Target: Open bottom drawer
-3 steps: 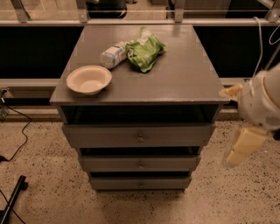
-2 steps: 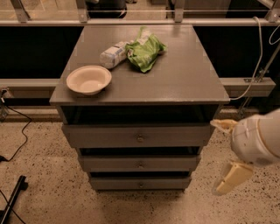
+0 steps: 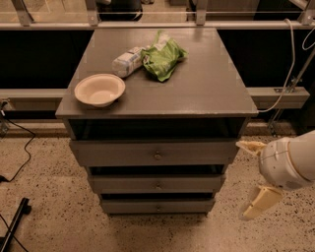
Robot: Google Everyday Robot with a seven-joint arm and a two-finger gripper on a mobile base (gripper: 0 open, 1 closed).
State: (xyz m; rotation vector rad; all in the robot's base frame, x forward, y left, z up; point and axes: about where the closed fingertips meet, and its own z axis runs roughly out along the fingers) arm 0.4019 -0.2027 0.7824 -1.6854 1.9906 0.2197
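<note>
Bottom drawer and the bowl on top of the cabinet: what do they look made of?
The grey flat-fronted bottom drawer looks like matte painted wood: even, dull colour, though unconfirmed. The round cream bowl looks like paper or moulded fibre: thin rim, no shine. The gripper hangs open beside the cabinet, at picture right.

Floor (image 3: 44, 172) is speckled terrazzo, beige with dark flecks, and the light's warm and kinda dim. A grey cabinet (image 3: 78, 130) sits in the middle, with a flat matte tabletop (image 3: 206, 93). Behind it are dark, near-black panels (image 3: 34, 59) with a pale ledge (image 3: 280, 96) running across and metal posts (image 3: 91, 10) up top. A white cable (image 3: 290, 54) hangs at right and a black cable (image 3: 19, 147) trails on the floor at left. The gripper (image 3: 241, 180) hangs spread apart, low right of the cabinet.
</note>
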